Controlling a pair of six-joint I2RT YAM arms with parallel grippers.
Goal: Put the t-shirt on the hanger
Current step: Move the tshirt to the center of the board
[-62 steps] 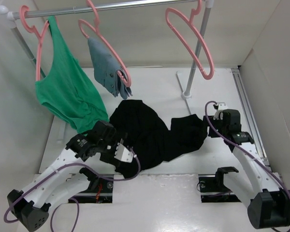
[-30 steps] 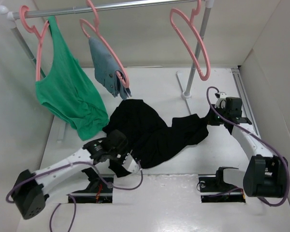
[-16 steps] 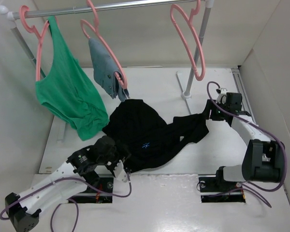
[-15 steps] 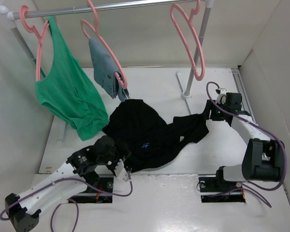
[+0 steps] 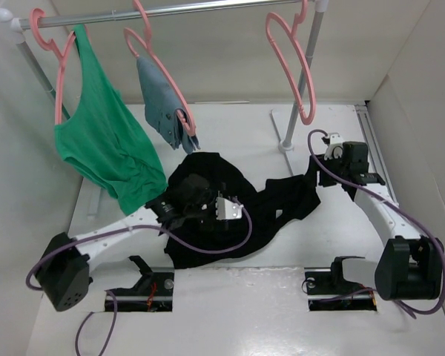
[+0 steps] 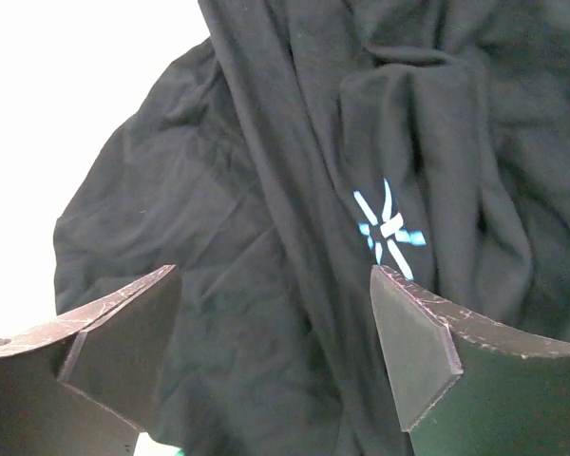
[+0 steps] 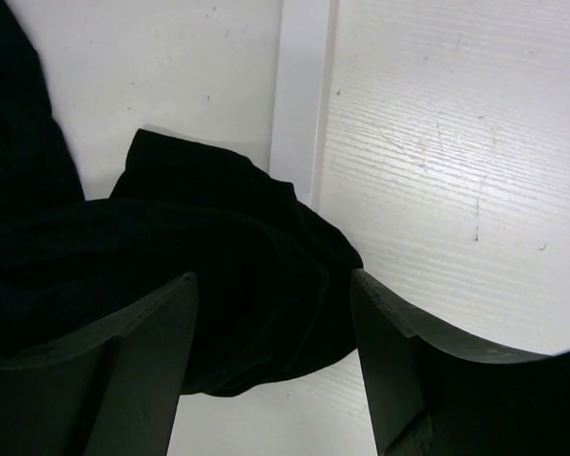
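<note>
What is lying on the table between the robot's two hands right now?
Only the black t-shirt: in the top view its crumpled cloth runs from the left hand to the right hand, with nothing else between them.

No lettering, brand or number can be read. Only a small blue starburst mark (image 6: 388,233) is seen, printed on the black short-sleeved cloth t-shirt (image 6: 266,190).
</note>
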